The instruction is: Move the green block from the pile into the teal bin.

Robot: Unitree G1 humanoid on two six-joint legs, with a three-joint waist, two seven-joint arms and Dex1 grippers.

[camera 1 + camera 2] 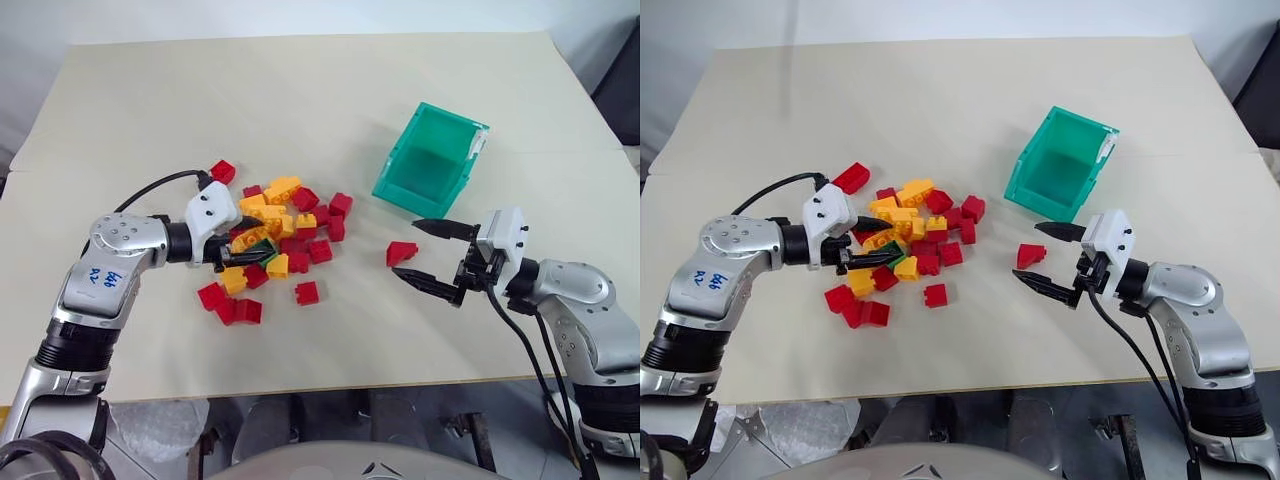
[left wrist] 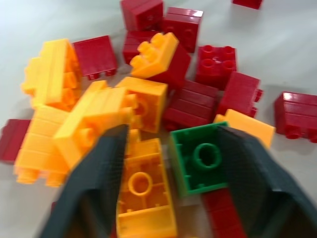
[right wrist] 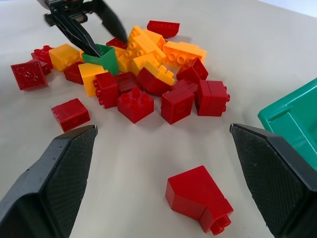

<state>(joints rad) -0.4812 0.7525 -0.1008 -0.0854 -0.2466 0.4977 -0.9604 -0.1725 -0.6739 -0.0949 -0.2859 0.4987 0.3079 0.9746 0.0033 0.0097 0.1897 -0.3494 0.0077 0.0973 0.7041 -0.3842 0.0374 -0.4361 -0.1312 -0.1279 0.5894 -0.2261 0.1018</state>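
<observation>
Green block (image 2: 203,159) lies inside the pile (image 1: 280,235), roughly at 7 o'clock from the heap's centre, on the desk (image 1: 330,110). In the left wrist view it rests on its side with the hollow underside and centre tube facing the camera, a yellow brick (image 2: 143,196) just beside it and red bricks behind. Left hand (image 1: 247,258) sits at the block with its two black fingers straddling both the green block and the yellow brick; the jaws stand partly apart, and a firm grip cannot be confirmed. Right hand (image 1: 430,253) hovers wide open and empty near a lone red brick (image 1: 401,252), with the teal bin (image 1: 430,160) at about 12 o'clock from it. Assessment: the block is judged light, rigid, hard plastic with smooth, somewhat slippery faces and not fragile. Recommended hold is across two opposite flat side walls, squarely, clear of the studs. Risk noted: the neighbouring yellow brick lies inside the finger span and may be pinched along with the block or wedge it askew.
</observation>
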